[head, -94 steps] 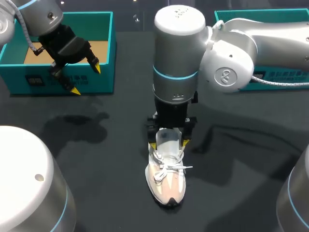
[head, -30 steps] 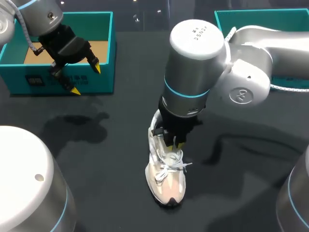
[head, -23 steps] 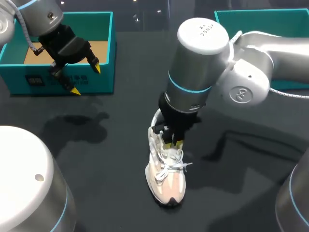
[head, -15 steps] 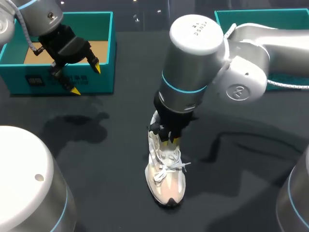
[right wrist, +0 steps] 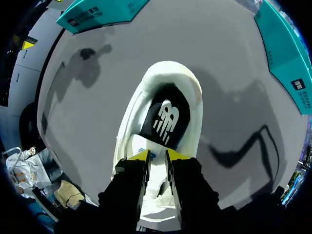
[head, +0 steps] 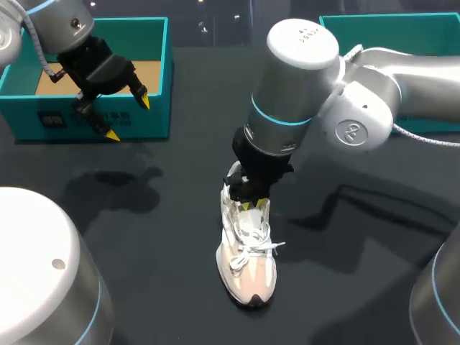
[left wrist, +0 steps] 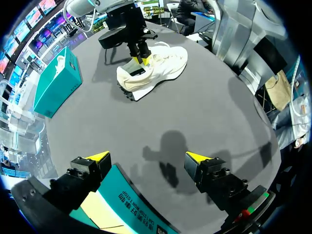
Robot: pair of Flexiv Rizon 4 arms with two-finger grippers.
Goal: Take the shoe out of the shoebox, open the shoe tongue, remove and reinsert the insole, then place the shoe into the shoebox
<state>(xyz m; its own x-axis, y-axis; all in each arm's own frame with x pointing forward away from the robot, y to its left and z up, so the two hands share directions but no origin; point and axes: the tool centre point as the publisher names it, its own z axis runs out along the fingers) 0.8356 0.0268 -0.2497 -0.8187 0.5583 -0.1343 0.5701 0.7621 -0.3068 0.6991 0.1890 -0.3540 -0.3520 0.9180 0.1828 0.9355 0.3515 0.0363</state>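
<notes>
My right fingers (right wrist: pixel 157 157) are drawn close, only a narrow slit between the yellow tips, and they pinch the top edge of the shoe tongue (right wrist: pixel 137 145) from both sides. The arm comes in from the right and stands steeply over the white sneaker (head: pixel 248 266), its wrist above the shoe's opening.

The sneaker sits upright on its sole on the dark worktop (head: pixel 180 215), toe towards me and heel away. Its white laces (head: pixel 251 250) are tied in a loose bow just ahead of where I grip. In my right wrist view I look down past the tongue into the shoe, where the black insole (right wrist: pixel 163 114) lies flat in the heel, with the white padded collar ringing it.

My left fingers (head: pixel 128 117) are spread wide with nothing between them. They hang above the near wall of the teal shoebox (head: pixel 154 72) at the back left of the worktop. The box stands open, and its brown cardboard floor (head: pixel 147 72) shows inside.

A second teal box (head: pixel 388 21) lies at the back right, partly behind my right arm. The sneaker is out on the worktop between the two boxes, well apart from both.
</notes>
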